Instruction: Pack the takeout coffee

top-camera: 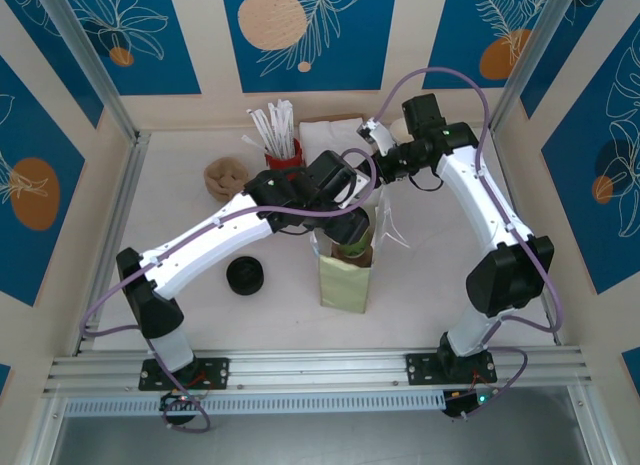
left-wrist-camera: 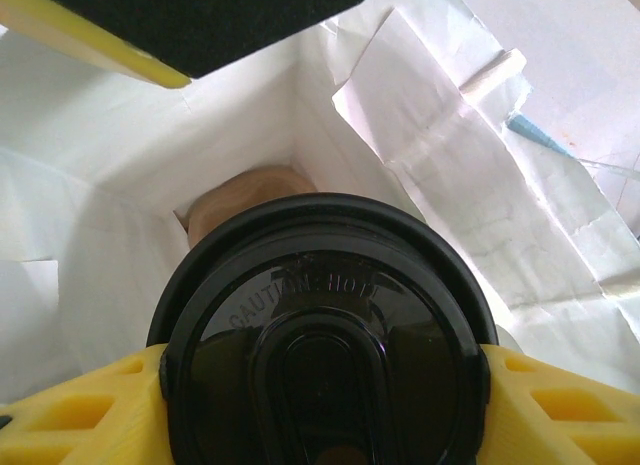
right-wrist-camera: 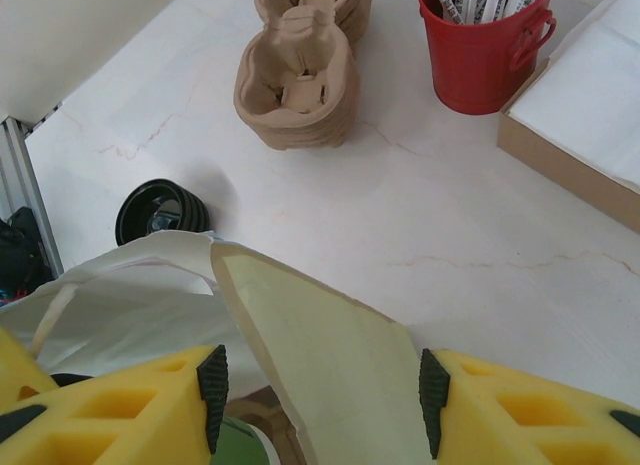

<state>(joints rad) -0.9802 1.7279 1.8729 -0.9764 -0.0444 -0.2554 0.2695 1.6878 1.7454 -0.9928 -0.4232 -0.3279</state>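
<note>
Left pincer [left-wrist-camera: 320,410] grips the takeout coffee [left-wrist-camera: 320,295] in the mouth of the bag [left-wrist-camera: 150,195]; right pincer [right-wrist-camera: 322,390] stands open astride its rim. We judge lowering and release remain.

The left arm [top-camera: 200,250] reaches forward and inward, and the left gripper [left-wrist-camera: 325,410] points down with its yellow fingers [left-wrist-camera: 90,405] clamped on either side of the takeout coffee [left-wrist-camera: 320,275]. The right arm [top-camera: 485,205] folds inward at the elbow. The right gripper [right-wrist-camera: 320,395] has its jaws apart, its black pads [right-wrist-camera: 212,395] facing across a wide gap.

Blue leaf-patterned wall panels [top-camera: 340,45] around pale, perhaps marble, tabletop [top-camera: 165,195]
</note>
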